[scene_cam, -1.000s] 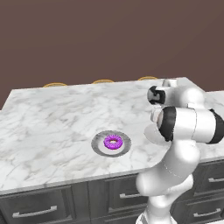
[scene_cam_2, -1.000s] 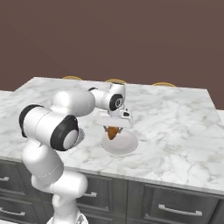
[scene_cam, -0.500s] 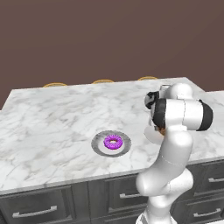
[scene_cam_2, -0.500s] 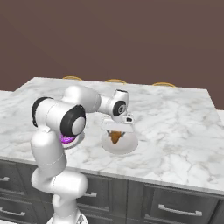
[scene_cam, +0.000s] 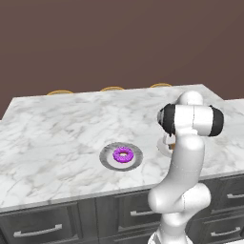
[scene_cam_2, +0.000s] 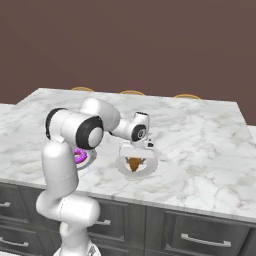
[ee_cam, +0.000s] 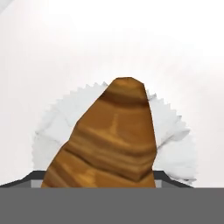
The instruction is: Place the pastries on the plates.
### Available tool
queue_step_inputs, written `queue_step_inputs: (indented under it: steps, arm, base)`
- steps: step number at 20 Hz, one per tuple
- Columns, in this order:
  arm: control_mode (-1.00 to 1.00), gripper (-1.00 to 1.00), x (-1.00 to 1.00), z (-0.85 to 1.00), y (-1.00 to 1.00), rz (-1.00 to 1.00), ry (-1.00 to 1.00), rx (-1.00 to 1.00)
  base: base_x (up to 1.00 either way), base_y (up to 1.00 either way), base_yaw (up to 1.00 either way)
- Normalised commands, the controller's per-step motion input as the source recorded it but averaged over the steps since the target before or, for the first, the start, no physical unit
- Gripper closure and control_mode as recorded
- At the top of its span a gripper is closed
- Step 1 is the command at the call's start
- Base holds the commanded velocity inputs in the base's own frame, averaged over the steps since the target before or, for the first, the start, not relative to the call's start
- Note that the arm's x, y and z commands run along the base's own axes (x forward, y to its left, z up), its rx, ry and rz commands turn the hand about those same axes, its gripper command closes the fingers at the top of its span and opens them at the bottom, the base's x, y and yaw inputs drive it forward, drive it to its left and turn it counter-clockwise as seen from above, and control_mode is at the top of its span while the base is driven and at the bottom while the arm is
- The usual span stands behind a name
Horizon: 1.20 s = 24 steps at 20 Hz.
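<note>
Even, bright rendered light, soft shadows, no glare; the hand view looks washed-out and slightly blurred.

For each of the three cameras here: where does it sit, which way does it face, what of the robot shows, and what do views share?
Left base view: behind-left, looking forward and down at the counter; arm at lower right.
Right base view: behind-right, same counter; arm at lower left, gripper over the white plate.
Hand view: looks along the gripper at the croissant.
Shared: both base views show the purple donut on the gray-rimmed plate.
</note>
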Motion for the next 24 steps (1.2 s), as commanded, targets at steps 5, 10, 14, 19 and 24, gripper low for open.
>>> queue_step_inputs:
  steps: [5, 10, 14, 19, 24]
  arm:
    - [-1.0, -1.0, 0.09, -0.12, -0.15, 0.08, -0.08, 0.0]
    - [-1.0, -1.0, 0.0, 0.27, 0.0, 0.0, 0.0, 0.01]
    - [-1.0, -1.0, 0.0, 0.33, 0.0, 0.0, 0.0, 0.0]
    - [-1.0, -1.0, -0.05, 0.18, 0.01, 0.0, 0.0, 0.0]
    - [-1.0, -1.0, -0.31, -0.62, 0.02, 0.0, 0.0, 0.0]
  base:
    - [0.0, 0.0, 0.0]
    - [0.0, 0.0, 0.0]
    - [0.0, 0.0, 0.0]
    - [0.0, 0.0, 0.0]
    - [0.0, 0.0, 0.0]
